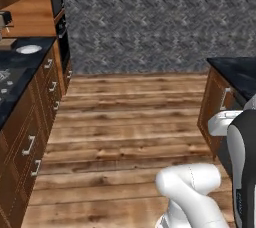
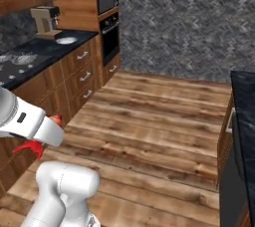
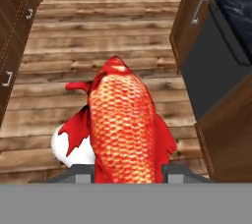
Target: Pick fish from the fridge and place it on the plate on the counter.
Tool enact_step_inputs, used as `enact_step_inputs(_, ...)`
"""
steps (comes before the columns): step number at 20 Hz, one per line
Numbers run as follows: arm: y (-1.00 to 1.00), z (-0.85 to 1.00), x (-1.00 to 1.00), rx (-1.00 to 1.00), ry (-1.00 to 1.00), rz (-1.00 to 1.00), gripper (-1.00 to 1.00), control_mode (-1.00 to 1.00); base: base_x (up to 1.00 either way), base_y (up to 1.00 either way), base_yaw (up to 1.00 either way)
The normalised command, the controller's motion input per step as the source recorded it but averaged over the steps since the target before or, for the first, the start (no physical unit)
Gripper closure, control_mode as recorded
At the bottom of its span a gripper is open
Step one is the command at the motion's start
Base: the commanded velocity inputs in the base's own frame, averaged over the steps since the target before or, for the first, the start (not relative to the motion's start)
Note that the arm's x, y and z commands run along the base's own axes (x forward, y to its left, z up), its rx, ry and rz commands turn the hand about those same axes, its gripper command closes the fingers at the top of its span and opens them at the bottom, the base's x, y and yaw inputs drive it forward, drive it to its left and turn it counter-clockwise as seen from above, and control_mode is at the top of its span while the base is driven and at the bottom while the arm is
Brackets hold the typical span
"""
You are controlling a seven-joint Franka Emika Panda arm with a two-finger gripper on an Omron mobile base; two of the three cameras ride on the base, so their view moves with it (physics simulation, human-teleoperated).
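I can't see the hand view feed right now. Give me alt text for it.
A red-orange scaly fish stands up large in the foreground, held in the end effector at the bottom edge, over a wooden plank floor. Brown wooden cabinets with silver handles line the left side, and a black marbled counter over a dark appliance front sits at right.

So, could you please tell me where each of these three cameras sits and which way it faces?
Left base view: behind the arm's left, facing down the wood-floored aisle; white arm links show lower right; round white plate on the black marbled counter.
Right base view: behind the arm's right; arm lower left, same plate and counter shared.
Hand view: on the hand, along the end effector, gripping the red-orange scaly fish above the floor.
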Motion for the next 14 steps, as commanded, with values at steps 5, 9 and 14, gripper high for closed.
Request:
enact_step_inputs(5, 0.00, 0.00, 0.00, 0.00, 0.00, 0.00, 1.00, 1.00, 1.00, -0.13, 0.10)
enact_step_inputs(9, 0.00, 0.00, 0.00, 0.00, 0.00, 0.00, 1.00, 1.00, 1.00, -0.11, 0.13)
enact_step_inputs(14, 0.00, 0.00, 0.00, 0.00, 0.00, 0.00, 1.00, 1.00, 1.00, -0.19, 0.16)
